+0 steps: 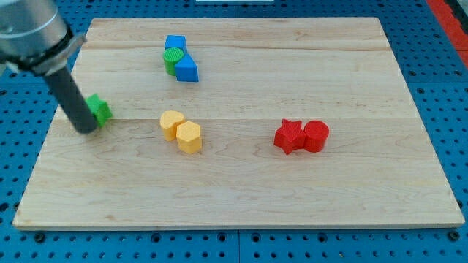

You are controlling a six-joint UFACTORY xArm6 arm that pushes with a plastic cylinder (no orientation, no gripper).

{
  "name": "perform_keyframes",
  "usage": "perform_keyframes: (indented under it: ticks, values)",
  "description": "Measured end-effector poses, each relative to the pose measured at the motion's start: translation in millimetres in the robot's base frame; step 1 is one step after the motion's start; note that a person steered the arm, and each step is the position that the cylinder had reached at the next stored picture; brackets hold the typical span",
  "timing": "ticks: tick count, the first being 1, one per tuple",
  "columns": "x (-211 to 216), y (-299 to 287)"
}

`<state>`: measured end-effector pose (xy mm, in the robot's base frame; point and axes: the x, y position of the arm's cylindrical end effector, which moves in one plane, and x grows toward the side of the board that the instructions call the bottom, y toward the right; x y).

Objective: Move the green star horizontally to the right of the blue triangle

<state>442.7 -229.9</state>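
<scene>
The green star (pixel 99 109) lies near the board's left edge, partly hidden by my rod. My tip (pixel 85 128) rests on the board against the star's left and lower side. The blue triangle (pixel 186 69) sits at the view's upper middle-left, touching a green cylinder (pixel 172 58) on its left and a blue cube (pixel 175 43) above it. The star is far to the left of and below the triangle.
Two yellow blocks (pixel 180 131), a heart-like one and a hexagon, touch in the board's middle-left. A red star (pixel 289 136) and a red cylinder (pixel 316 136) touch at the middle-right. The wooden board (pixel 351 204) lies on a blue pegboard surface.
</scene>
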Motion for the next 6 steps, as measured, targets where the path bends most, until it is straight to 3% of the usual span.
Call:
perform_keyframes:
  ticks: [1, 3, 6]
  values:
    - [-47, 0]
    - [-69, -52]
    - [-103, 64]
